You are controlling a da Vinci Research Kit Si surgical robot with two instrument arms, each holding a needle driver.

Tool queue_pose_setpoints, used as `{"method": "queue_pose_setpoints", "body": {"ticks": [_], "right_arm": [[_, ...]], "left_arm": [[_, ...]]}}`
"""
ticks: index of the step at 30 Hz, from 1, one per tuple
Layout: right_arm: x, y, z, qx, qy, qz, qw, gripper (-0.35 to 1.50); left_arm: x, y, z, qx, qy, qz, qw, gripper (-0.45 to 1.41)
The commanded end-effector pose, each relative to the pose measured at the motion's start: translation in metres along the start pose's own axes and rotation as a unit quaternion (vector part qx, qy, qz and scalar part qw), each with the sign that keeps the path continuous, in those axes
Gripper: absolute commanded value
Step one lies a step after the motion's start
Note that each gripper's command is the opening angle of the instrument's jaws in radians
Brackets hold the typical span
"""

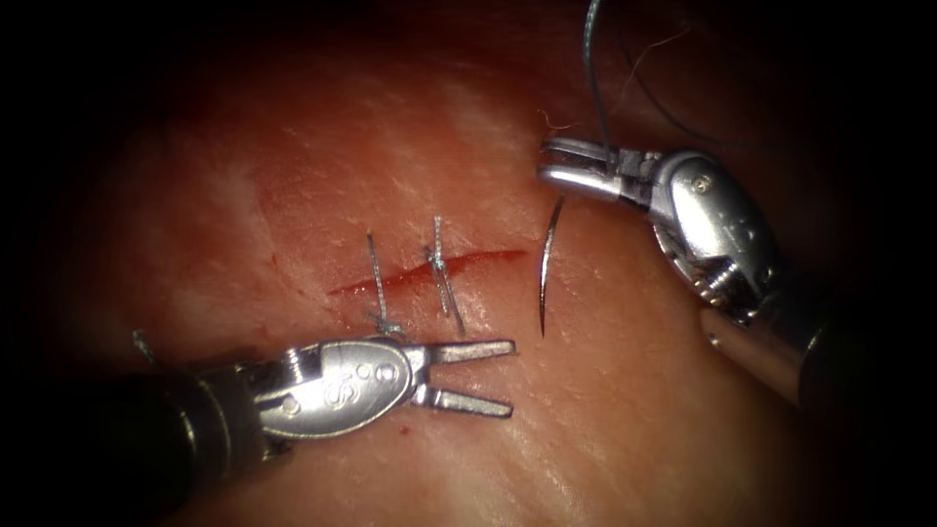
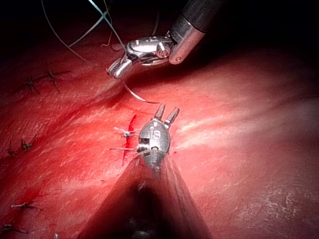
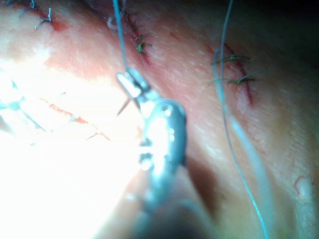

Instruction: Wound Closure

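A: Two stitches (image 1: 410, 278) are already sitting across the cut (image 1: 429, 270); its right stretch is lying unstitched, so you're partway, I'd judge.

B: And your right tool (image 1: 571, 168) is pinching the needle (image 1: 549, 262) near its upper end, thread (image 1: 593, 78) trailing upward.

A: The needle is hanging free of the tissue (image 1: 634, 410), just right of the cut, long axis running top to bottom, tip pointing down.

B: Your left tool (image 1: 483, 376) is waiting below the cut, jaws spread, gripping nothing.

Pink tissue (image 1: 634, 410); red cut (image 1: 488, 260)
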Motion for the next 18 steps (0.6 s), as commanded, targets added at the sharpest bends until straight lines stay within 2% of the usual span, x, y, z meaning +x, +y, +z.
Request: {"method": "queue_pose_setpoints", "body": {"ticks": [1,4,7,11,18], "right_arm": [[-0.0008,0.0011,0.0006,0.002,0.004,-0.015,1.000,-0.35],[-0.0020,0.0016,0.0019,0.005,-0.010,-0.059,0.998,-0.35],[-0.0029,0.0022,0.0026,-0.003,-0.036,-0.127,0.991,-0.35],[-0.0030,0.0028,0.0036,-0.019,-0.035,-0.189,0.981,-0.35],[-0.0026,0.0038,0.0042,-0.039,-0.021,-0.232,0.972,-0.35]], "left_arm": [[-0.0006,-0.0006,0.0008,0.008,-0.010,-0.007,1.000,-0.30],[-0.0032,-0.0019,0.0010,0.026,-0.090,-0.019,0.995,-0.30],[-0.0049,-0.0023,0.0015,0.028,-0.127,-0.024,0.991,-0.20],[-0.0063,-0.0023,0.0022,0.035,-0.141,-0.030,0.989,-0.11],[-0.0061,-0.0024,0.0032,0.044,-0.144,-0.033,0.988,-0.06]]}}
